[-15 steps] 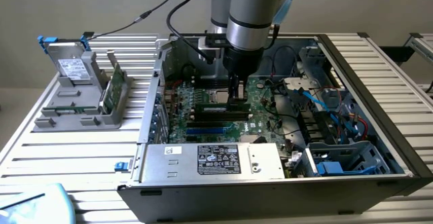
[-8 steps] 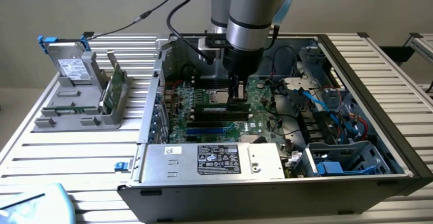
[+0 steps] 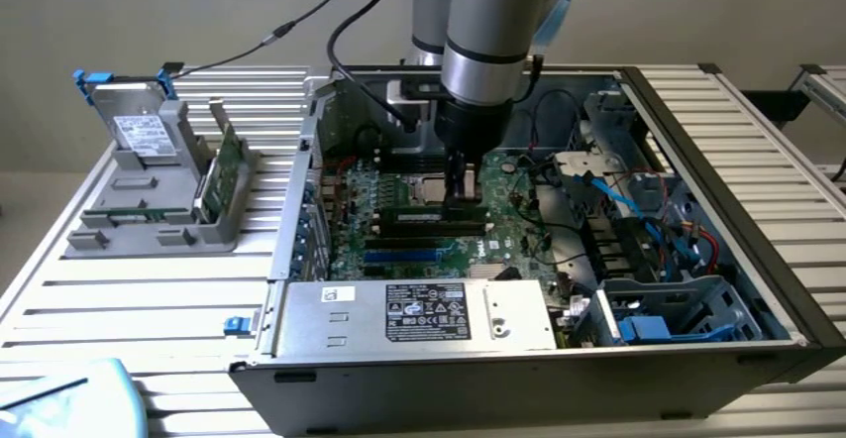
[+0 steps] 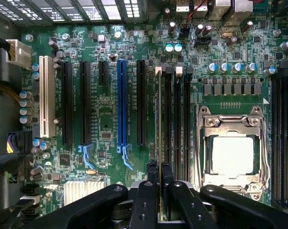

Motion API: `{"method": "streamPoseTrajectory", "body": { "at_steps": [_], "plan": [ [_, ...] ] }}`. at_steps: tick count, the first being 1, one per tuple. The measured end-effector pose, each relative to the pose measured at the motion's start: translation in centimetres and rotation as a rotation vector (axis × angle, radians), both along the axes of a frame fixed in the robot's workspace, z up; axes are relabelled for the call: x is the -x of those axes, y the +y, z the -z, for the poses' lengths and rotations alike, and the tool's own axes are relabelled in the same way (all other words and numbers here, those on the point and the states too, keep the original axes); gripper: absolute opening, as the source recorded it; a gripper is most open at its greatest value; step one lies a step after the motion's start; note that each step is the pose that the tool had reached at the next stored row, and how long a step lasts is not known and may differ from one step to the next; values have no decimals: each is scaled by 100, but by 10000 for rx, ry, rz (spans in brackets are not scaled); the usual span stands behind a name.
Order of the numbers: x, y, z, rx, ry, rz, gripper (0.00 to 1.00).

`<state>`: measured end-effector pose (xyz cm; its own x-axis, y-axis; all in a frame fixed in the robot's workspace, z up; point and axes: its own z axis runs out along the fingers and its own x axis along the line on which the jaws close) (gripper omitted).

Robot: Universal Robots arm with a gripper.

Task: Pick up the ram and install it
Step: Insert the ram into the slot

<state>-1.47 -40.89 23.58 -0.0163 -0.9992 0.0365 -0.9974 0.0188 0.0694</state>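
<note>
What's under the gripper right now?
The gripper is shut on the ram, seen edge-on, standing along a memory slot beside empty black slots on the motherboard. The slot beneath it is covered by the ram; seating cannot be told.

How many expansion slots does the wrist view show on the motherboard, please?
6, in a row: a white slot, two long black slots, a short black slot, a blue slot, another long black slot.
</note>
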Motion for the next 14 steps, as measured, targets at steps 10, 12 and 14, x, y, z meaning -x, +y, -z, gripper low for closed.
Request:
{"method": "streamPoseTrajectory", "body": {
  "at_steps": [10,12,14],
  "plan": [
    [13,17,38,-4,0,-59,14],
    [13,22,45,-7,-1,-76,14],
    [13,23,48,-6,1,-84,14]
  ]
}}
